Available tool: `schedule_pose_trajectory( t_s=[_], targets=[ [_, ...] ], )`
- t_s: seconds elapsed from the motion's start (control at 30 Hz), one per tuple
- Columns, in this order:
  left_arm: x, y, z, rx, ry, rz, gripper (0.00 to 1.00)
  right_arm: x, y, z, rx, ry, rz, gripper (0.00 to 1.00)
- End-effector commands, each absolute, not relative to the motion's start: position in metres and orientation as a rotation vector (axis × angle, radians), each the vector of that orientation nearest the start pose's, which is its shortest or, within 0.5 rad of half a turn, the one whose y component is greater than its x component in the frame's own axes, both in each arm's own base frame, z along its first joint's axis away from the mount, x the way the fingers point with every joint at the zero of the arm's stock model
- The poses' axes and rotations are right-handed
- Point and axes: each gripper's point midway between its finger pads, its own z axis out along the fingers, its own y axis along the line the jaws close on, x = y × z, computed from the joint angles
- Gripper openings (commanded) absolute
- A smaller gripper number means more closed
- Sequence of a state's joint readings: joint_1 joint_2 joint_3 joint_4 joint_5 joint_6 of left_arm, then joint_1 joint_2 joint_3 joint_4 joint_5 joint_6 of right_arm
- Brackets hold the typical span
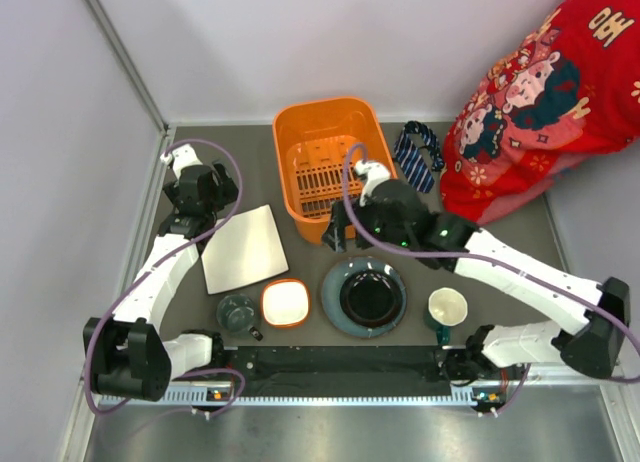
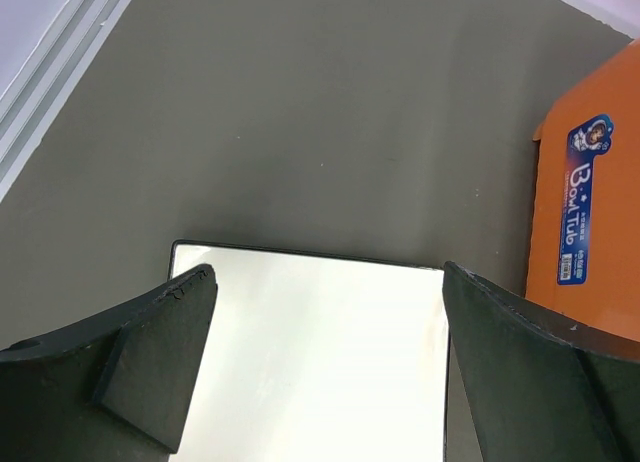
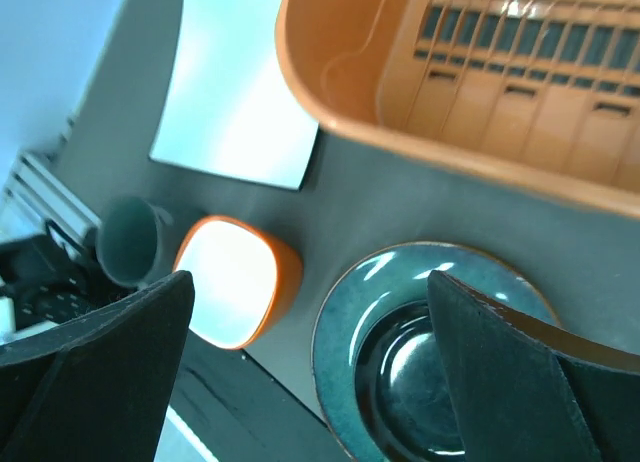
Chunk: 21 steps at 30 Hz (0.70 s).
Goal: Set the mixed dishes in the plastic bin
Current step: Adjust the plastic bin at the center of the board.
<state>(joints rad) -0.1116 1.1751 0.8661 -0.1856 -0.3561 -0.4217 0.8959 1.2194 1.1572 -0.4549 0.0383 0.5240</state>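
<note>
The orange plastic bin (image 1: 325, 162) stands at the back centre, with nothing in it where I can see. In front of it on the table lie the white square plate (image 1: 243, 248), the blue-grey plate with black centre (image 1: 364, 297), the orange bowl (image 1: 285, 303), the dark teal cup (image 1: 238, 312) and the cream mug (image 1: 447, 308). My left gripper (image 1: 197, 222) is open above the white plate (image 2: 320, 362), its fingers spanning the plate's width. My right gripper (image 1: 335, 234) is open above the table, between the bin's front wall (image 3: 480, 92), the bowl (image 3: 235, 277) and the blue-grey plate (image 3: 345, 322).
A striped blue necktie (image 1: 418, 154) lies right of the bin. A large red (image 1: 540, 92) printed cloth bag stands at the back right. White walls close the table's left and back sides. The bin's side (image 2: 590, 212) stands just right of the left gripper.
</note>
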Motion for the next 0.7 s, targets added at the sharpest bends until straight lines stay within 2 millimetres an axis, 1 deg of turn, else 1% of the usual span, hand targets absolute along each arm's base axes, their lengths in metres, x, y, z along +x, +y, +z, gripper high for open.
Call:
schedule_pose_trajectory(
  t_s=[0.0, 0.03, 0.07, 0.13, 0.17, 0.23, 0.3, 0.37, 0.43, 0.47, 0.5, 0.53, 0.57, 0.6, 0.63, 0.67],
  targets=[
    [0.373, 0.004, 0.22, -0.533, 1.886, 0.005, 0.99, 0.221, 0.324, 0.228, -0.426, 2.158, 0.698, 0.99],
    [0.373, 0.005, 0.22, -0.528, 1.887, 0.011, 0.99, 0.217, 0.33, 0.225, -0.429, 2.161, 0.695, 0.99],
    [0.372, 0.005, 0.22, -0.528, 1.889, 0.016, 0.99, 0.218, 0.336, 0.218, -0.436, 2.171, 0.694, 0.99],
    [0.372, 0.006, 0.22, -0.526, 1.889, 0.023, 0.99, 0.216, 0.346, 0.212, -0.443, 2.182, 0.71, 0.99],
    [0.371, 0.007, 0.218, -0.526, 1.893, 0.027, 0.99, 0.216, 0.353, 0.207, -0.447, 2.184, 0.719, 0.99],
    [0.371, 0.006, 0.219, -0.523, 1.896, 0.026, 0.99, 0.217, 0.36, 0.2, -0.461, 2.194, 0.719, 0.98],
    [0.371, 0.005, 0.218, -0.52, 1.899, 0.022, 0.99, 0.223, 0.369, 0.194, -0.464, 2.192, 0.714, 0.98],
    [0.371, 0.005, 0.219, -0.519, 1.898, 0.02, 0.99, 0.227, 0.376, 0.194, -0.481, 2.187, 0.712, 0.98],
    [0.371, 0.006, 0.22, -0.518, 1.9, 0.023, 0.99, 0.231, 0.39, 0.197, -0.504, 2.174, 0.731, 0.98],
    [0.371, 0.006, 0.221, -0.518, 1.897, 0.022, 0.99, 0.233, 0.396, 0.2, -0.512, 2.168, 0.745, 0.98],
    [0.37, 0.006, 0.222, -0.518, 1.897, 0.024, 0.99, 0.234, 0.405, 0.211, -0.519, 2.145, 0.775, 0.98],
    [0.37, 0.006, 0.222, -0.519, 1.896, 0.026, 0.99, 0.235, 0.413, 0.205, -0.542, 2.155, 0.783, 0.98],
    [0.37, 0.007, 0.223, -0.518, 1.895, 0.028, 0.99, 0.236, 0.419, 0.207, -0.552, 2.152, 0.794, 0.98],
    [0.369, 0.007, 0.224, -0.514, 1.893, 0.03, 0.99, 0.236, 0.429, 0.216, -0.563, 2.132, 0.815, 0.98],
    [0.369, 0.007, 0.224, -0.514, 1.892, 0.034, 0.99, 0.236, 0.436, 0.209, -0.585, 2.143, 0.809, 0.98],
    [0.368, 0.009, 0.224, -0.518, 1.891, 0.044, 0.99, 0.236, 0.443, 0.207, -0.6, 2.144, 0.809, 0.98]
  ],
)
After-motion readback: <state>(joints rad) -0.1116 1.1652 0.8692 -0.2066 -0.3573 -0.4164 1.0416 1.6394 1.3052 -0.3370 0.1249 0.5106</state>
